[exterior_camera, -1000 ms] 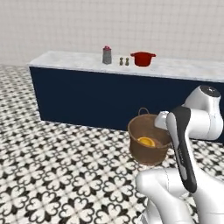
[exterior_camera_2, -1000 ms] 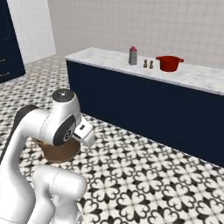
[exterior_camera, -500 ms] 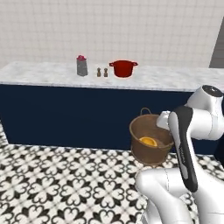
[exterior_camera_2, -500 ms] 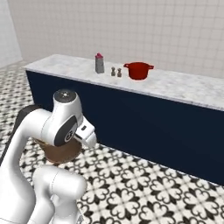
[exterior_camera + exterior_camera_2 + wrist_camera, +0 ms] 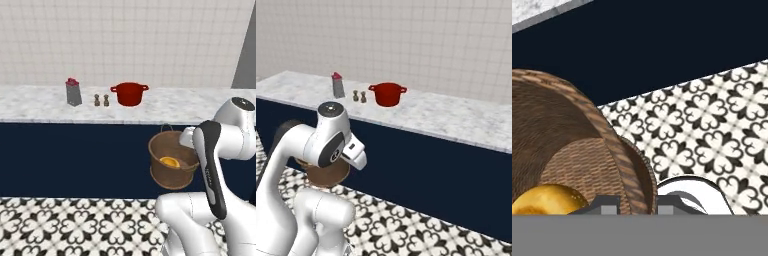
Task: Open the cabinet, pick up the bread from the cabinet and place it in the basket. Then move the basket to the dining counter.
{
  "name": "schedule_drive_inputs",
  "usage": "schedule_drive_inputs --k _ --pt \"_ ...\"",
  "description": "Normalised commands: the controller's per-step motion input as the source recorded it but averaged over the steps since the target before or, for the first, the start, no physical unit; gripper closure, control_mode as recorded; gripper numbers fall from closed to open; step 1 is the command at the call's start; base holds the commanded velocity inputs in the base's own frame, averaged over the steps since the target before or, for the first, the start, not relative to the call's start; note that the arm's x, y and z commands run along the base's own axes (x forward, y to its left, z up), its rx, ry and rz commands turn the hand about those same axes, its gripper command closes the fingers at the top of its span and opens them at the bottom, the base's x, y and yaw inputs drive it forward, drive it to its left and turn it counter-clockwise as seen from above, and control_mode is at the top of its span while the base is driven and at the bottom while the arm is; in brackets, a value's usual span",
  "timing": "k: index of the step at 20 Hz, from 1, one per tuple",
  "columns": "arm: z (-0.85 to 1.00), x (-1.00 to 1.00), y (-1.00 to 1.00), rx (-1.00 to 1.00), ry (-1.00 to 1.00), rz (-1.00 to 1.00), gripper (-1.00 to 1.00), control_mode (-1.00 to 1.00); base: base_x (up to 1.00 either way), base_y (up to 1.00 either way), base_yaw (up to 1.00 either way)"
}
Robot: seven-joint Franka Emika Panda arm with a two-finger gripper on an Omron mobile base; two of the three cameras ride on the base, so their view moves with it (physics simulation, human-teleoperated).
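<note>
The brown woven basket [image 5: 172, 166] hangs in the air in front of the dining counter's [image 5: 40, 107] navy face, below the level of its marbled top. My gripper [image 5: 188, 138] is shut on the basket's right rim. In the hand view the rim passes between my fingertips [image 5: 610, 205], with the gripper [image 5: 637, 206] closed over it. The orange-yellow bread [image 5: 169, 161] lies at the bottom of the basket [image 5: 572, 150], and the bread [image 5: 547, 200] shows at the hand view's lower left. My arm hides most of the basket [image 5: 326, 176] in the right base view. The cabinet is out of view.
On the dining counter [image 5: 446, 117] stand a red two-handled pot [image 5: 129, 93], two small shakers [image 5: 101, 100] and a grey grater with a red top [image 5: 73, 93]. Black-and-white patterned floor tiles [image 5: 60, 225] lie between the base and the counter.
The base has driven and turned, so the counter now lies square ahead and closer. The basket with the bread stays held in the gripper at the same spot by the arm.
</note>
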Motion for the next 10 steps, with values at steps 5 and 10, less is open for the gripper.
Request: schedule_drive_inputs --k 5,10 --pt "0.00 0.00 0.00 0.00 0.00 0.00 1.00 1.00 1.00 -0.89 -0.02" --pt "0.00 0.00 0.00 0.00 0.00 0.00 1.00 1.00 1.00 -0.78 0.00"
